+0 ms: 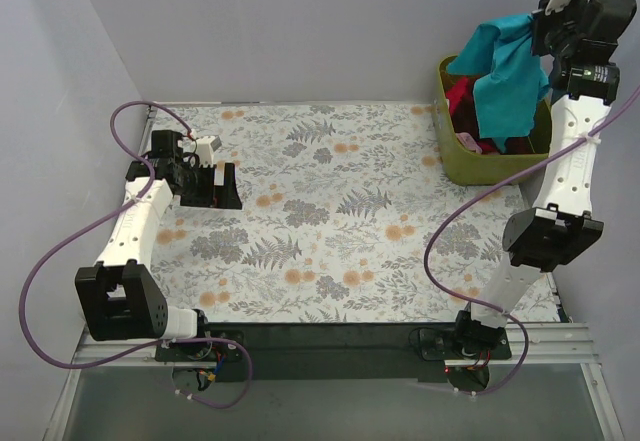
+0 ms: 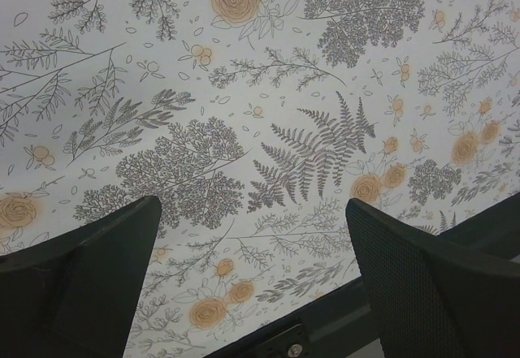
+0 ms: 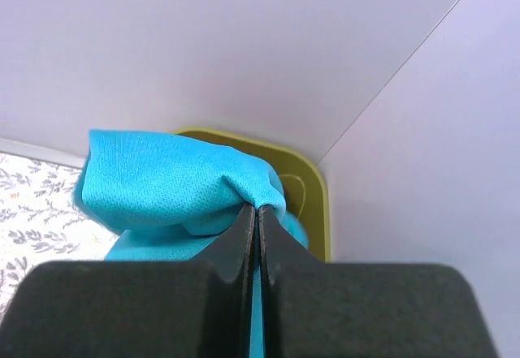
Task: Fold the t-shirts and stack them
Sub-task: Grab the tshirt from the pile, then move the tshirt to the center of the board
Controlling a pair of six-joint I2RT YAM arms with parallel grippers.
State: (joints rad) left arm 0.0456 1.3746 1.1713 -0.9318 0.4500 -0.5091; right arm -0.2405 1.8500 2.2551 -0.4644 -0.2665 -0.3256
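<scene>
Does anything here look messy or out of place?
Only the laundry: a teal t-shirt dangles bunched from the right gripper above the green bin, where red and pink cloth lies crumpled. Nothing looks spilled or damaged.

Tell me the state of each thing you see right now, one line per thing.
olive-green plastic bin: upright at the far right corner, holding cloth.
right hand: shut on the teal cloth t-shirt.
teal cloth t-shirt: bunched, lifted, hanging above the bin.
dark red and pink cloth: crumpled inside the bin.
left hand: open, empty, above the floral table cover.
</scene>
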